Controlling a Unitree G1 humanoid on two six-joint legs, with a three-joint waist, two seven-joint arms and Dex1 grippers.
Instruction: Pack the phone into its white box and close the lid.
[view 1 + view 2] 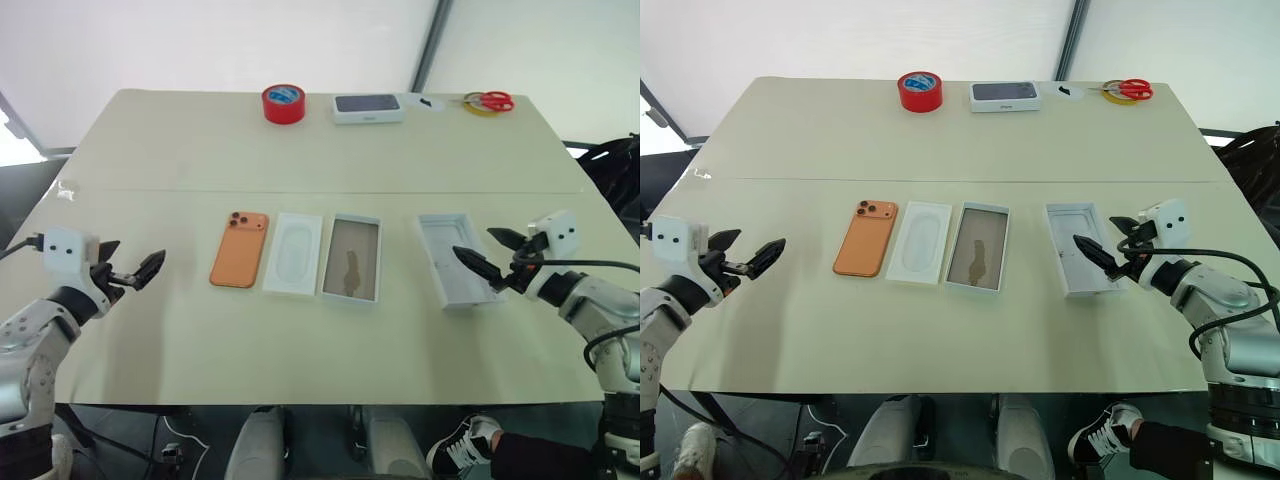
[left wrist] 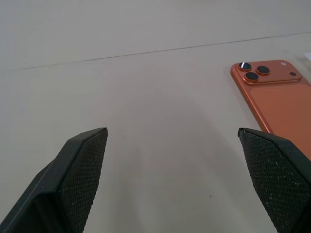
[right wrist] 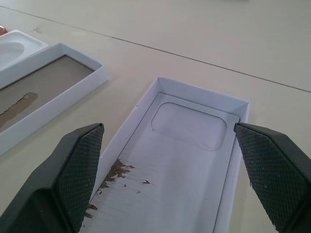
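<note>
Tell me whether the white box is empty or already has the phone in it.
Empty. The white box shows only its bare grey-brown floor, and the phone lies lens-side up on the table, to the left of the white insert.

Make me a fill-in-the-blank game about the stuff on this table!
1. The phone is colored ____.
2. The flat white insert lies between the phone and the ____ box.
3. The roll of tape at the far edge is ____.
4. The left gripper and right gripper are both open and hold ____.

Missing words: orange; white; red; nothing
</note>
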